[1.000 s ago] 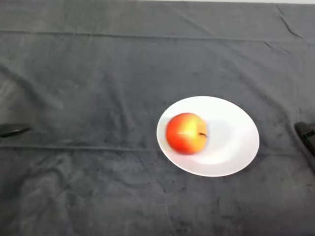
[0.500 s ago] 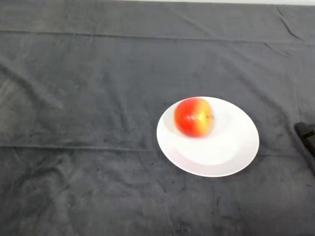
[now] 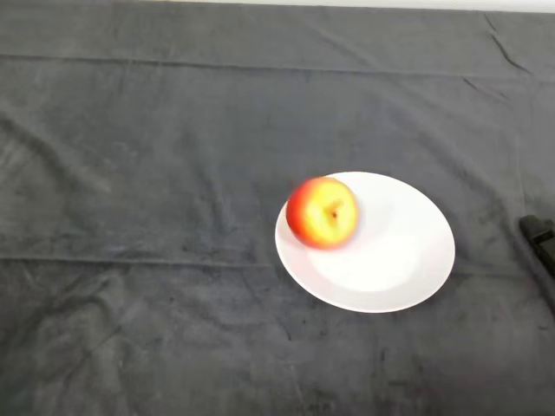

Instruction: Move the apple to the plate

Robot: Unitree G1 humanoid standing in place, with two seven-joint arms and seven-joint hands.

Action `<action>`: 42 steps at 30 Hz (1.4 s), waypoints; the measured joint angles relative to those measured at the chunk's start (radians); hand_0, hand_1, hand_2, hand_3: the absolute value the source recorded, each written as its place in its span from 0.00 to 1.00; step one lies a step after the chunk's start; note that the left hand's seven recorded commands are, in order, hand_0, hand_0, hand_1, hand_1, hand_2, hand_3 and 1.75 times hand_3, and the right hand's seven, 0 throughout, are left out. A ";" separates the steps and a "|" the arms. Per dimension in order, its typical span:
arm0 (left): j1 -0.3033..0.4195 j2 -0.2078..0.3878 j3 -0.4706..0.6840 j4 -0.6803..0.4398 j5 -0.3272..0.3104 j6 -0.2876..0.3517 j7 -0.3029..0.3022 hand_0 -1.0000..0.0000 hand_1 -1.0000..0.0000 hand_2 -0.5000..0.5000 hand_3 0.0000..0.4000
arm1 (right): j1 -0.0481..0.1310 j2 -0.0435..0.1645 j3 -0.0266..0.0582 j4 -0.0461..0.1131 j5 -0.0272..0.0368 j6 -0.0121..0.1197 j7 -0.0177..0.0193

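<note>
A red and yellow apple point(image 3: 323, 212) lies on the left part of a white plate point(image 3: 399, 256), close to its upper-left rim, with its stem end facing up toward the camera. The plate rests on the dark cloth, right of the middle of the table.
A dark object point(image 3: 541, 238) pokes in at the right edge of the view, just right of the plate. The dark cloth point(image 3: 156, 173) covers the whole table, with creases running across it.
The apple has rolled on the plate, first up and right, then back left to the rim. The dark tip at the left edge a second ago has gone out of view.
</note>
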 measured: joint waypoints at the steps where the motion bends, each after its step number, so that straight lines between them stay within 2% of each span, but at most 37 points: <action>1: -0.002 0.000 0.001 0.008 0.000 0.000 -0.002 1.00 1.00 0.50 0.00 | 0.000 0.000 0.0000 0.000 0.0000 0.000 0.0000; 10: -0.047 0.000 0.041 0.068 0.002 0.000 -0.004 1.00 1.00 0.50 0.00 | 0.000 0.000 0.0001 0.000 0.0000 0.000 0.0001; 24: -0.075 0.000 0.044 0.095 0.022 0.000 -0.020 1.00 1.00 0.50 0.00 | 0.000 0.000 0.0001 0.000 0.0000 0.000 0.0002; 42: -0.079 0.000 0.070 0.112 0.058 0.000 -0.033 1.00 1.00 0.50 0.00 | 0.000 0.000 0.0000 0.001 -0.0001 0.000 0.0003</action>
